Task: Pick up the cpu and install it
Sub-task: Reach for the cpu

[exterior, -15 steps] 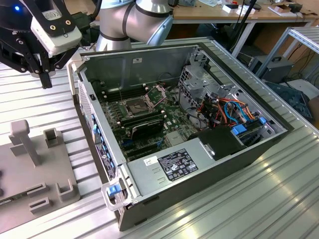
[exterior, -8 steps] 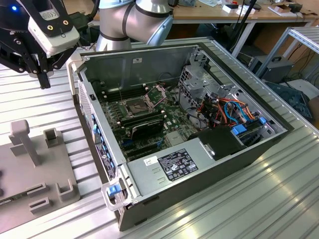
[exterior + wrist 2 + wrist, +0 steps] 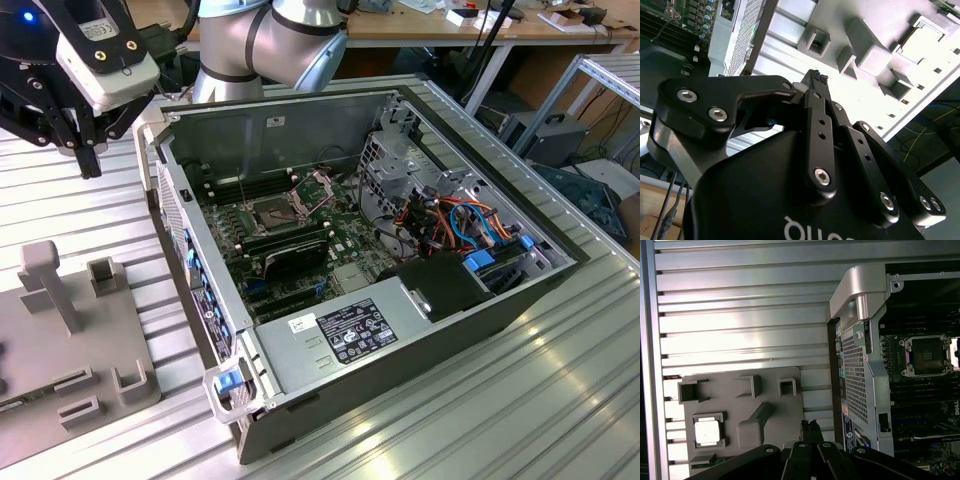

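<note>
Ribbed table (image 3: 740, 315); first wrist view: cpu (image 3: 707, 432) in grey fixture (image 3: 730, 401), claw (image 3: 810, 424) closed

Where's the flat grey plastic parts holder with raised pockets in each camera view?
Exterior view: grey plastic holder on the exterior view's left, beside the open metal computer case.
Second wrist view: holder just past the gripper.
First wrist view: holder past the gripper, pale square cpu in one pocket.
Shared landmark: that case.

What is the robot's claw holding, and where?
Nothing. The gripper is shut on empty air, and the cpu lies in its grey holder, apart from the gripper.
</note>
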Controlling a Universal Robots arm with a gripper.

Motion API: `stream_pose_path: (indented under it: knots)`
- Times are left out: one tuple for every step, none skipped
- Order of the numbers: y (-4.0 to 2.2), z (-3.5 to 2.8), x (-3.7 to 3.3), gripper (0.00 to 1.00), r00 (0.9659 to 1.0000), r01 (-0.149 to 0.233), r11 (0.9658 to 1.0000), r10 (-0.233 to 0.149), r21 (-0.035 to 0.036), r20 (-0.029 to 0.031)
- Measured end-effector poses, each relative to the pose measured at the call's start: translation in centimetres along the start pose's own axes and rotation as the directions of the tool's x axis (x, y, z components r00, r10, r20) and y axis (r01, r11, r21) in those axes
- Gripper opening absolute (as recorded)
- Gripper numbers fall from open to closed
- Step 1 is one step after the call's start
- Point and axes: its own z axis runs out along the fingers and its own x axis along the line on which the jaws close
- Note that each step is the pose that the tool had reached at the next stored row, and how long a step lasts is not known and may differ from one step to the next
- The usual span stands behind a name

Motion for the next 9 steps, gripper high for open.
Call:
stream_pose_path:
  knots:
    - [0.0, 0.0, 0.02, 0.11, 1.0, 0.0, 1.0, 0.0, 0.0, 0.0001]
    - [-0.01, 0.0, 0.09, 0.11, 1.0, 0.0, 1.0, 0.0, 0.0, 0.0001]
    - [-0.02, -0.01, 0.2, 0.11, 1.0, 0.0, 1.0, 0.0, 0.0, 0.0]
    - [-0.03, -0.01, 0.36, 0.11, 1.0, 0.0, 1.0, 0.0, 0.0001, 0.0]
    - [-0.04, -0.01, 0.5, 0.11, 1.0, 0.0, 1.0, 0.0, 0.0, 0.0001]
    - [-0.05, -0.02, 0.63, 0.11, 1.0, 0.0, 1.0, 0.0, 0.0, 0.0001]
    - [-0.05, -0.02, 0.74, 0.11, 1.0, 0.0, 1.0, 0.0, 0.0, 0.0001]
    - [-0.06, -0.02, 0.82, 0.11, 1.0, 0.0, 1.0, 0.0, 0.0, 0.0001]
    - [-0.07, -0.03, 0.95, 0.11, 1.0, 0.0, 1.0, 0.0, 0.0, 0.0001]
